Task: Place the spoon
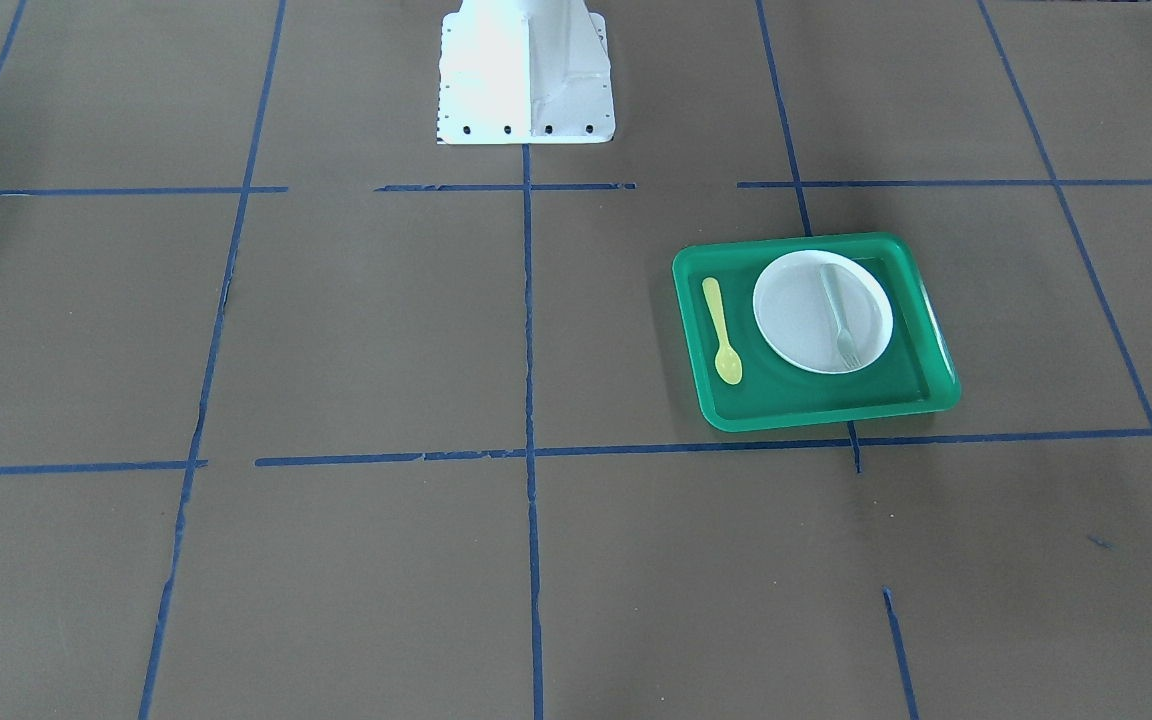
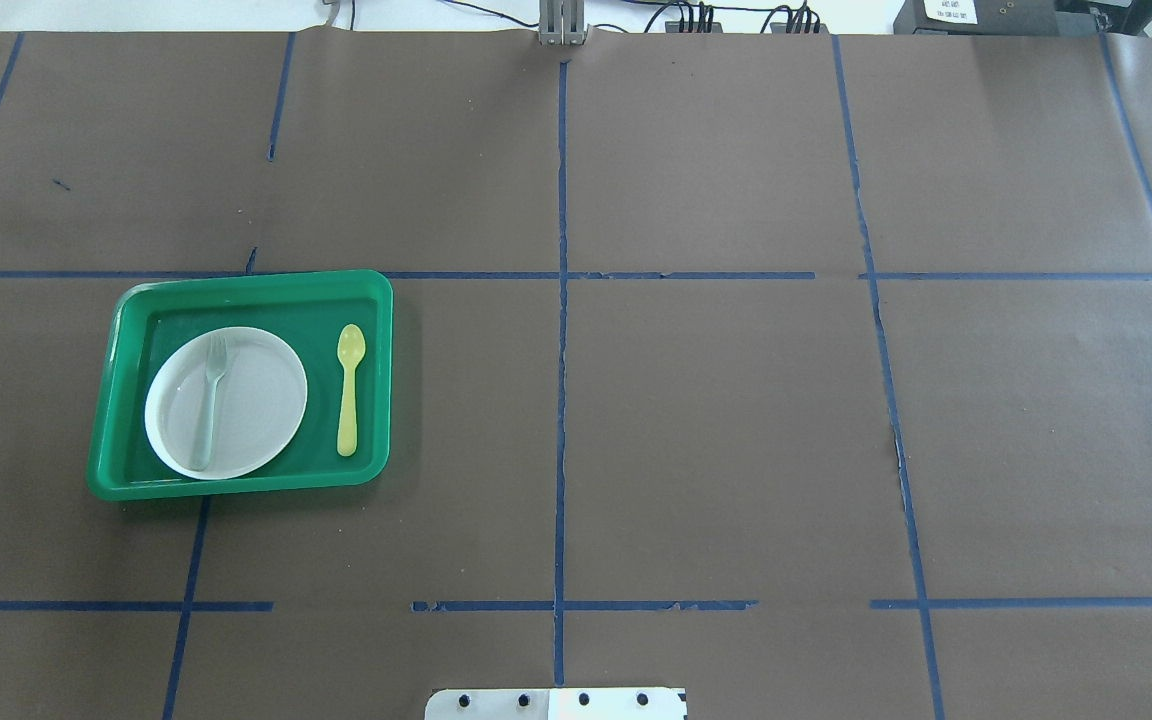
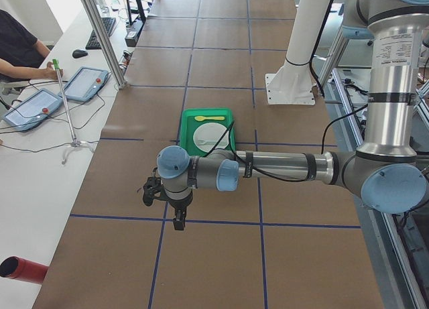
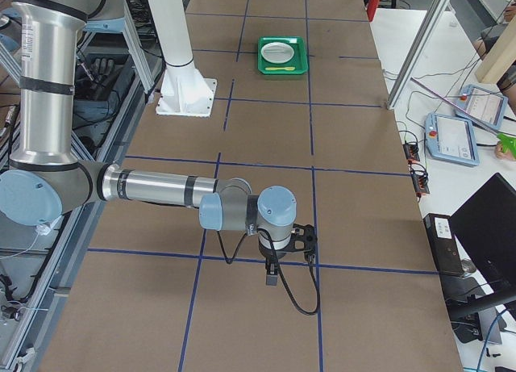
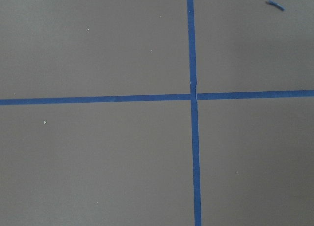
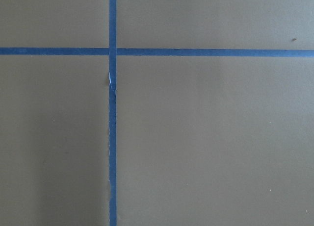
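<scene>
Quick count: one tray (image 2: 256, 281), one plate (image 2: 256, 400), one fork (image 2: 208, 410) and one spoon (image 2: 349, 388) on the tabletop (image 2: 716, 420). Two arms total, a left arm (image 3: 281, 167) and a right arm (image 4: 153, 186). One white pedestal (image 1: 526, 70), plus two tablets (image 3: 31, 106) off to the side.

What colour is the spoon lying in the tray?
Yellow; the spoon shows best in the overhead exterior view.

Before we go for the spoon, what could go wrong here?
1. The spoon lies flat in the green tray, between its rim and the white plate; a grasp could clip either.
2. The fork on the plate is similar in shape; a wrong pick is possible.
3. Neither wrist view shows the tray, so the approach likely starts without close-up sight.
</scene>
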Robot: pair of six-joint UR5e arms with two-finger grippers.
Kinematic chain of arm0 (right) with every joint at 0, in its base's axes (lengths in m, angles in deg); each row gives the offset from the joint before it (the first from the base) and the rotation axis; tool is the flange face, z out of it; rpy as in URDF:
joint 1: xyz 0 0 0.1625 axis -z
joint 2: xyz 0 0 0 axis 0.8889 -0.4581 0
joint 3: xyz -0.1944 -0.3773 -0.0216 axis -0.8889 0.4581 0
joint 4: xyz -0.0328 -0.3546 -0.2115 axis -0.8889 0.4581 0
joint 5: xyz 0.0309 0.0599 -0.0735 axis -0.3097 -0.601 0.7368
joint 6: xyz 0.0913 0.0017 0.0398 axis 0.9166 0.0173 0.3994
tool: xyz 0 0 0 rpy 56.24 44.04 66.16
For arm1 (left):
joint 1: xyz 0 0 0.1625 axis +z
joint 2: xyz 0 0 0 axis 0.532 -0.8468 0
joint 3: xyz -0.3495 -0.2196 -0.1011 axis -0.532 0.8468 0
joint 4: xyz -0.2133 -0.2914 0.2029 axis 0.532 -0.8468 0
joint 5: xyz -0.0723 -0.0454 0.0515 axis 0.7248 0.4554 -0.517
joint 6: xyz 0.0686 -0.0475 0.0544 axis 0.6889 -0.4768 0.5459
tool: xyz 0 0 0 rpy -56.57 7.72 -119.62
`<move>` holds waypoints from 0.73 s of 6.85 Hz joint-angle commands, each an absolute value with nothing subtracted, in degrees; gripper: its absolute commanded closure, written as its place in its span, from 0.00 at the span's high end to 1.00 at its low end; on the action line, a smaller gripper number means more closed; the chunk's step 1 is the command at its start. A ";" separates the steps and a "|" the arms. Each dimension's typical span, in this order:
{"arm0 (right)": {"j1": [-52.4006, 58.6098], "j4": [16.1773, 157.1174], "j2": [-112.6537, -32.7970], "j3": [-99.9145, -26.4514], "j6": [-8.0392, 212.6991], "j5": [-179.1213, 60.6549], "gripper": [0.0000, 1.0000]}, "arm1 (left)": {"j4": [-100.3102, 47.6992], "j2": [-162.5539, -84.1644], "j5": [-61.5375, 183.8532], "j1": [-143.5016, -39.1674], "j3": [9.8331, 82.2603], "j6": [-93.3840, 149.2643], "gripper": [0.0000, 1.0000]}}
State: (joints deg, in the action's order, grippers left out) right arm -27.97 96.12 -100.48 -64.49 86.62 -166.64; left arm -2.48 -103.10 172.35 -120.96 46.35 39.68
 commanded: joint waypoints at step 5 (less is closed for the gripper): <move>-27.97 96.12 -100.48 -64.49 86.62 -166.64 1.00 | 1.46 -102.18 174.53 -121.26 47.71 45.13 1.00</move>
State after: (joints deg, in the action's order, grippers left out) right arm -27.97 96.12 -100.47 -64.49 86.59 -166.64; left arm 0.99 -102.43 173.33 -121.18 47.37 43.73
